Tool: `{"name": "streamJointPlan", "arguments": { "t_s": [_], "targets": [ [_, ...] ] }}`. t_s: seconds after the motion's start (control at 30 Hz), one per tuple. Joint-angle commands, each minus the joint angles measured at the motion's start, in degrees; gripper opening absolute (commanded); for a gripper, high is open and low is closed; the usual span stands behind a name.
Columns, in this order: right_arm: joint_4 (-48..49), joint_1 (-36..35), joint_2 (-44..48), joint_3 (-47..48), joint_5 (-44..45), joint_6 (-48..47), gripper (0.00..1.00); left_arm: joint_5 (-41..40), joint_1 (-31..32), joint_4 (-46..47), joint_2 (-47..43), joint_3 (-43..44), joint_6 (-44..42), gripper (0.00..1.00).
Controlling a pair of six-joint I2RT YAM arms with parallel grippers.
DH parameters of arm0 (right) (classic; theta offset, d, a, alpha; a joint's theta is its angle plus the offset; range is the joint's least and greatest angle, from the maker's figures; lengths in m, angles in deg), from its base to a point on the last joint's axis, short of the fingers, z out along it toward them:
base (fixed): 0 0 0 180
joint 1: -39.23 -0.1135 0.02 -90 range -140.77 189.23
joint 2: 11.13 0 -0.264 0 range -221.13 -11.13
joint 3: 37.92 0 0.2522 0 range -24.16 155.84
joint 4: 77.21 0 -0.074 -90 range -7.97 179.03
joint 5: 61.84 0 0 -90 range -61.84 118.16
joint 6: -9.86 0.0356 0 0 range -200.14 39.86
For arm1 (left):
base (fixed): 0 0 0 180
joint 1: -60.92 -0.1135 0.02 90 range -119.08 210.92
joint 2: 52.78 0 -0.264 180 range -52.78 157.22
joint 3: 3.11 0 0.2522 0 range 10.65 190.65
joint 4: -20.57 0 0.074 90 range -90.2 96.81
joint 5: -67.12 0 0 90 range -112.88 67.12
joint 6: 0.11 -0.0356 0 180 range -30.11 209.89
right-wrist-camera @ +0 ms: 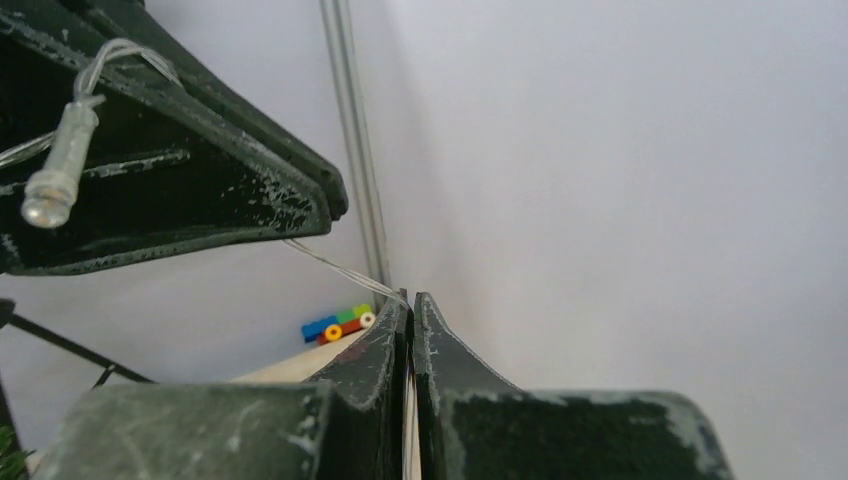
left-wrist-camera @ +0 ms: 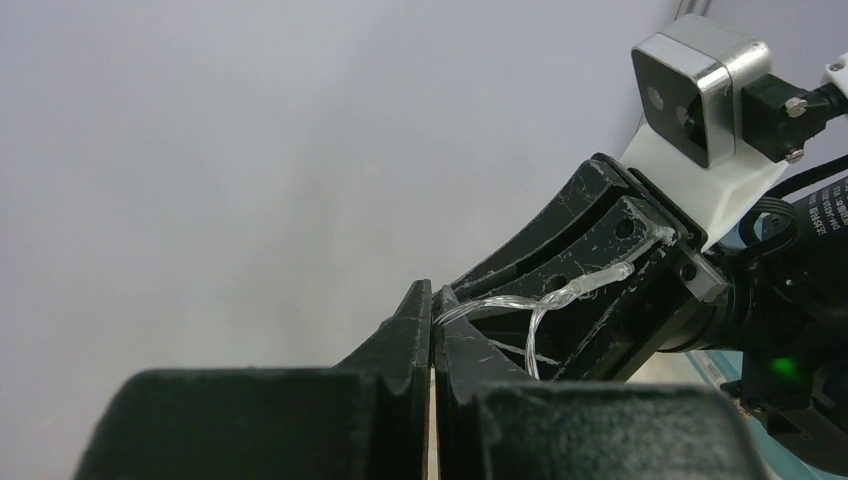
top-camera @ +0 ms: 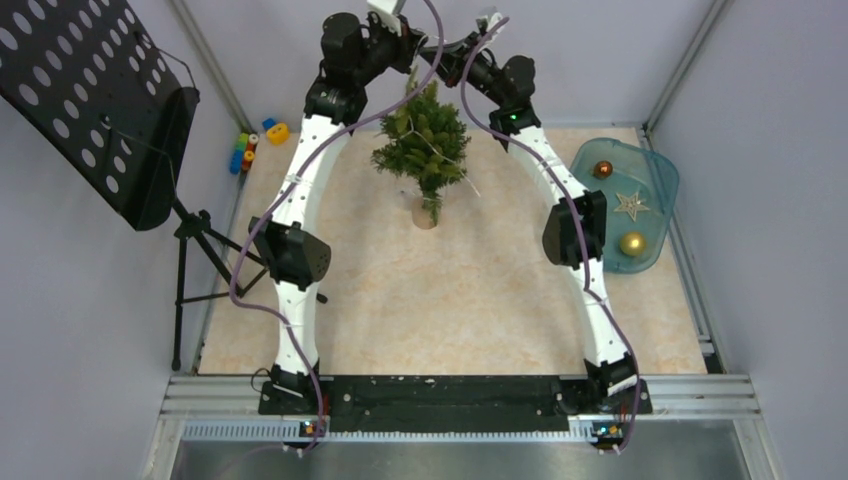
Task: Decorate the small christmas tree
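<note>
Pinching one clear wire (left-wrist-camera: 500,300): left gripper (left-wrist-camera: 432,295), right gripper (right-wrist-camera: 410,300), both clamped, shown by wrist views only. Top view: tree (top-camera: 425,150) upright beneath them, far-centre; back wall (top-camera: 570,60) close, open table (top-camera: 480,300) nearer.

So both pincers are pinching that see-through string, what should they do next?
Probably lower the clear wire onto the small christmas tree. The left pincer and right pincer are both shut on it, high by the treetop.

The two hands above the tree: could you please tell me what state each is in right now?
Left hand: closed, pinching the clear light string.
Right hand: closed, pinching the same clear light string.
</note>
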Motion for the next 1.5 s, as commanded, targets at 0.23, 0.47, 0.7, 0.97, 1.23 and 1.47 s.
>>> {"name": "streamJointPlan", "arguments": {
  "t_s": [0.23, 0.47, 0.7, 0.97, 1.23, 1.47],
  "targets": [
    [-7.8, 0.2, 11.3, -3.6, 8.9, -16.9, 0.0, 1.6, -5.1, -1.3, -5.1, 4.2, 0.5, 0.0],
    [-7.7, 0.6, 17.7, -7.1, 10.6, -20.0, 0.0, 8.3, -4.6, -4.6, -8.0, 5.7, -3.5, 0.0],
    [-8.1, 2.4, 22.4, -7.7, 15.0, -18.8, 0.0, 5.3, -0.8, -7.7, -8.9, 7.3, -10.0, 0.0],
    [-5.0, 2.6, 32.9, -16.6, 14.4, -22.9, 0.0, 5.7, 0.2, -11.6, -11.5, 11.0, -9.6, 0.0],
    [-4.6, 2.5, 37.6, -22.6, 9.6, -25.1, 0.0, 11.8, 0.5, -20.6, -18.9, 4.6, -11.8, 0.0],
    [-5.3, -0.6, 35.5, -21.6, 8.0, -25.5, 0.0, 9.3, 0.5, -24.4, -24.8, 0.1, -14.3, 0.0]
  ]
}}
